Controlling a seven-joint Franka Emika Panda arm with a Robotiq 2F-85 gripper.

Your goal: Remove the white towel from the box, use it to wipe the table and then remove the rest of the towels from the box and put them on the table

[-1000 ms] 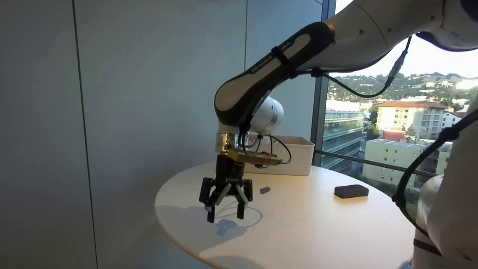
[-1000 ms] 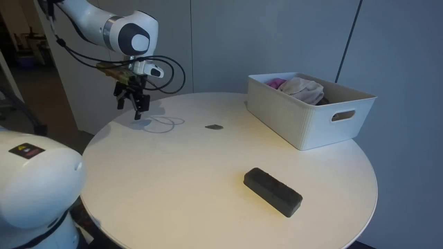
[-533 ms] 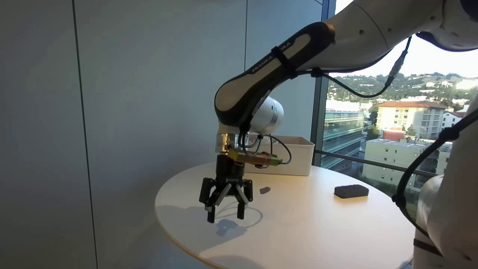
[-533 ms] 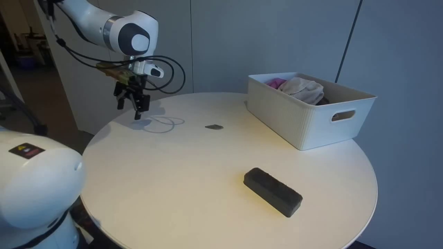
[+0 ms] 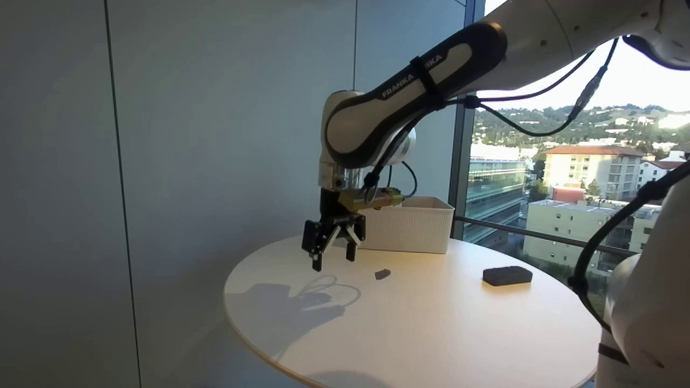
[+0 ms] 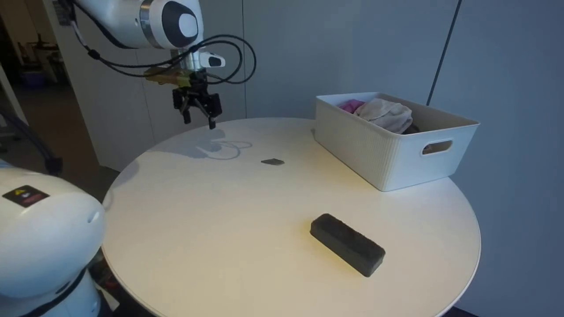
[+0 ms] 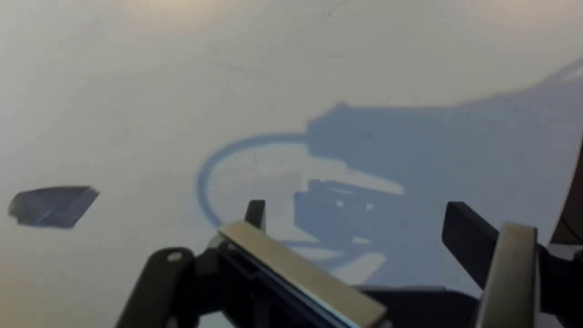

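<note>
Below, grey scrap (image 6: 273, 161), dark block (image 6: 347, 245), well apart on table (image 6: 220, 229); fingers (image 7: 468, 241) spread wide

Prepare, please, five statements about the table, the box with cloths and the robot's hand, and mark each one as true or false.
1. The white towel lies inside the box. True.
2. The black block lies on the table. True.
3. The black block touches the box. False: a gap separates them.
4. The hand hangs above the table, without touching it. True.
5. The hand grips the white towel. False: it is open and holds nothing.
</note>
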